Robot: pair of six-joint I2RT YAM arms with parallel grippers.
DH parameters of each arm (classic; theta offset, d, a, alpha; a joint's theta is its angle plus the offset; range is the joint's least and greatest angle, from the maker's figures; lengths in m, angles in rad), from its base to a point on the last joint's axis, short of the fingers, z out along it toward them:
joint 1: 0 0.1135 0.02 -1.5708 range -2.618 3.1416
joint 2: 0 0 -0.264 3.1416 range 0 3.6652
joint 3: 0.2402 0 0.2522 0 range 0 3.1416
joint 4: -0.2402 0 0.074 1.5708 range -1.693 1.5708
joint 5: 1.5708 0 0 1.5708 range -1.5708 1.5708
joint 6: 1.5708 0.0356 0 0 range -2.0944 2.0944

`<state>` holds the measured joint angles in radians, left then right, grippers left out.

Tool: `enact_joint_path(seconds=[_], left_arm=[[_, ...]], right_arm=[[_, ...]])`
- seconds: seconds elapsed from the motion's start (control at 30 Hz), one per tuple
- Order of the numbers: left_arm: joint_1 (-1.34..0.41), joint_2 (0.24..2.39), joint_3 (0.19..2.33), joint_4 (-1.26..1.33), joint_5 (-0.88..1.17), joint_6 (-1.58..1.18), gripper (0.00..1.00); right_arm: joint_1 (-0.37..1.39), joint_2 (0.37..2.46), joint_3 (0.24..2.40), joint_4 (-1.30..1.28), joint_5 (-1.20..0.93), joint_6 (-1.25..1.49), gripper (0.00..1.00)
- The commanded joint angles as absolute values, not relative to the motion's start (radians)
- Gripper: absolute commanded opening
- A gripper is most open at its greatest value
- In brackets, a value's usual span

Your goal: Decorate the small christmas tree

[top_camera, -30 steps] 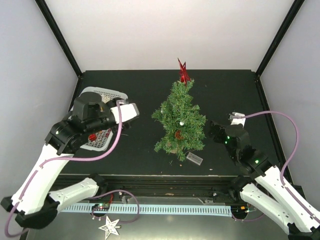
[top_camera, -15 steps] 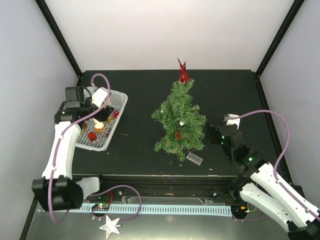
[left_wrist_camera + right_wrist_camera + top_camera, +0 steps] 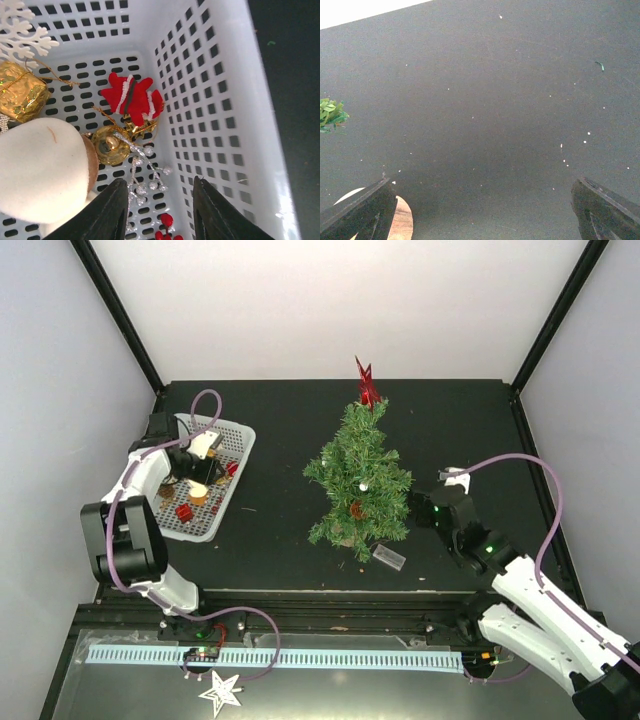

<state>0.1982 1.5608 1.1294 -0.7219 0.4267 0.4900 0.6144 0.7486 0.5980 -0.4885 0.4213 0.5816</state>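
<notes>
The left arm [image 3: 133,475] and right arm [image 3: 532,587] are white-shelled, black-jointed, with purple cables [image 3: 520,459].

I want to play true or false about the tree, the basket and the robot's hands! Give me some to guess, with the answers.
1. A red star sits on top of the tree. True.
2. The left hand is open over the basket. True.
3. The right hand holds a gold bell. False: it is open and empty; the bell lies in the basket.
4. The basket stands right of the tree. False: it stands left of it.
</notes>
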Motion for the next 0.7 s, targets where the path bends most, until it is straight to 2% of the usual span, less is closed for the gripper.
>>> enact_joint_path(seconds=[0.0,0.4,0.5,0.67], left_arm=[[0.218,1.608,1.147,-0.648,0.417,0.509,0.37],[0.348,1.664,1.129,-0.588,0.396,0.599,0.36],[0.414,1.656,1.123,-0.577,0.368,0.636,0.42],[0.449,1.716,1.184,-0.588,0.394,0.677,0.56]], right_arm=[[0.606,0.758,0.631,-0.482,0.428,0.588,0.96],[0.606,0.805,0.806,-0.618,0.507,0.576,0.95],[0.606,0.826,0.828,-0.624,0.514,0.574,0.95],[0.606,0.876,0.827,-0.593,0.498,0.581,0.95]])
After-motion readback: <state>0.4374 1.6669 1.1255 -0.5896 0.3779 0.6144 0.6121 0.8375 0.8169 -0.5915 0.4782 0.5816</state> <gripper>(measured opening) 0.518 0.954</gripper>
